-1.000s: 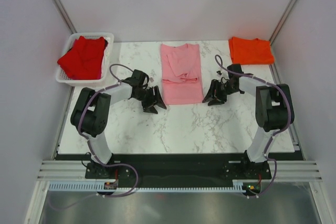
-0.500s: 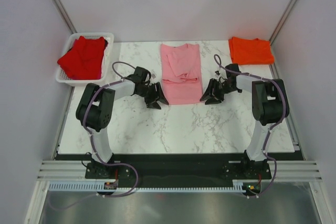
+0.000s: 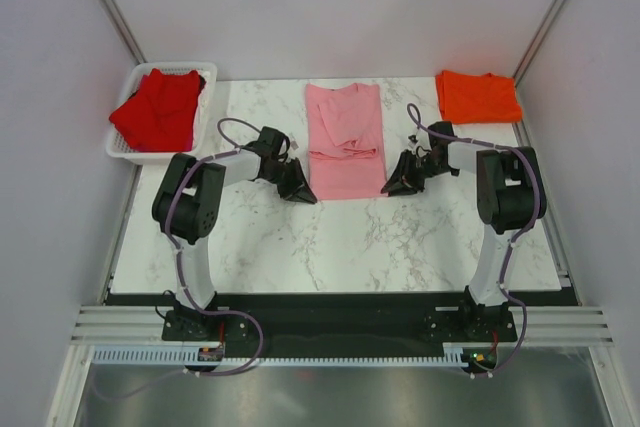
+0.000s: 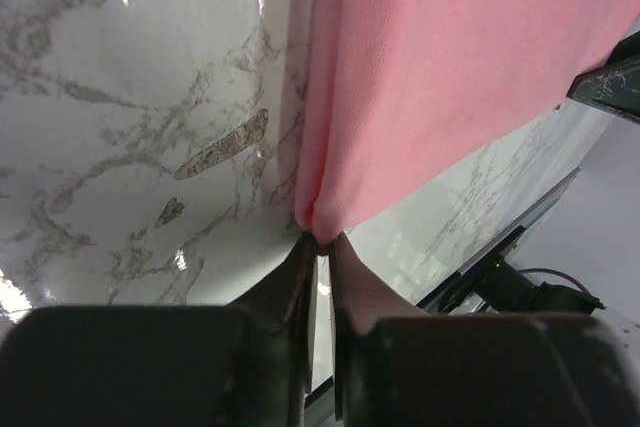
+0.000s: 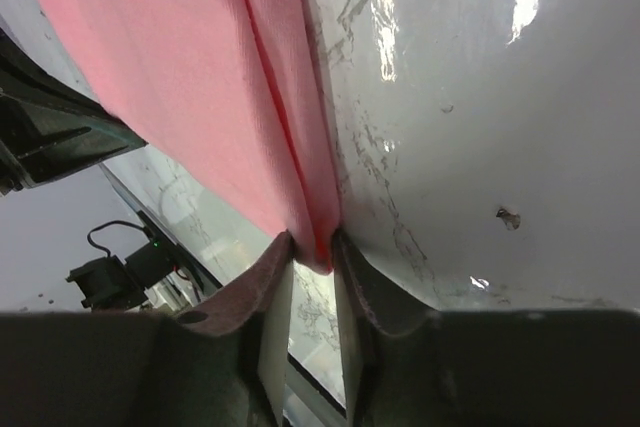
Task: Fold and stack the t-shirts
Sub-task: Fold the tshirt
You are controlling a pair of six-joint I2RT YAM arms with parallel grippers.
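Observation:
The light pink t-shirt (image 3: 345, 142) lies partly folded on the marble table's middle. My left gripper (image 3: 302, 193) is shut on its near left corner; in the left wrist view the fingertips (image 4: 320, 239) pinch the pink cloth (image 4: 450, 67). At the near right corner my right gripper (image 3: 391, 187) is also shut, with a fold of the pink cloth (image 5: 170, 77) between its fingers (image 5: 313, 245). The bright orange t-shirt (image 3: 477, 95) lies folded at the back right. A deep red t-shirt (image 3: 155, 109) is heaped in the basket.
The white mesh basket (image 3: 122, 151) stands at the back left corner of the table (image 3: 340, 237). Frame posts rise at both back corners. Grey walls close in the sides and back.
Both grippers moved inward to the pink t-shirt's near corners and closed on the cloth. The shirts themselves have not shifted.

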